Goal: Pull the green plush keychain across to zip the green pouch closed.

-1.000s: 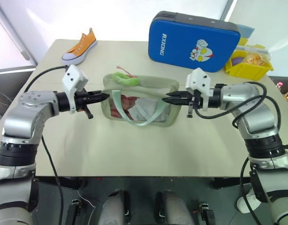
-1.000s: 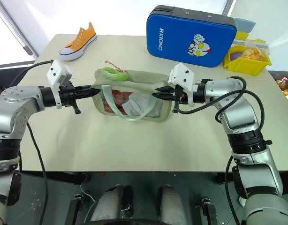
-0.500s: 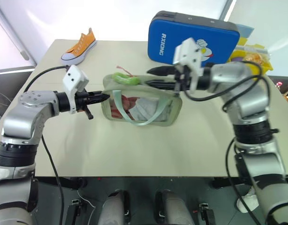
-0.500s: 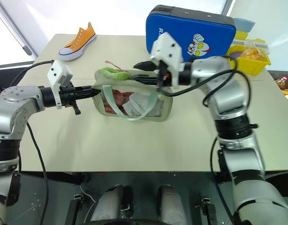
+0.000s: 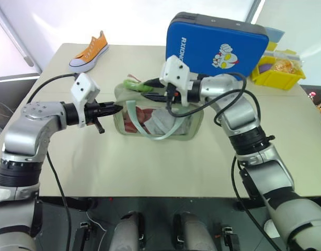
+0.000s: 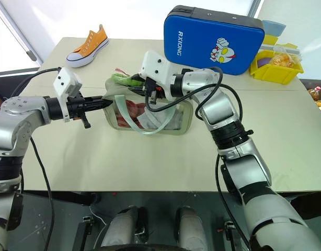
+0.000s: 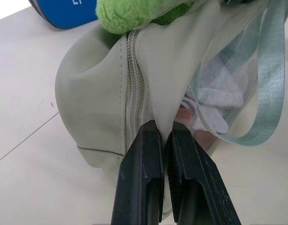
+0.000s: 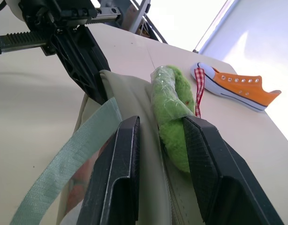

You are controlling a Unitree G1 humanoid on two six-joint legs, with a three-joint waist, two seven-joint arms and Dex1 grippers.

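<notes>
Right hand [image 8: 160, 145] straddles green plush keychain [image 8: 172, 119]; left hand [image 7: 163, 140] pinches pouch [image 7: 97, 93] edge.

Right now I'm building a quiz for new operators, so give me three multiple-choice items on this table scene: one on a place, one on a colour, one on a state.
1. Where does the fuzzy lime-green plush keychain lie?
A. at the pouch top's end nearer the left gripper
B. inside the yellow bin
C. on the blue case

2. What colour is the canvas sneaker at the table's far corner?
A. red
B. orange
C. black

3. How does the left gripper stand?
A. wide open above the table
B. shut on the sneaker
C. shut on the pale sage-green fabric pouch

Key:
1 A: the head views show it atop the pouch, near that end, with the right gripper open around it.
2 B: orange upper, white sole.
3 C: the left wrist view shows its fingers pinching the pouch's end fabric beside the zipper.
</notes>
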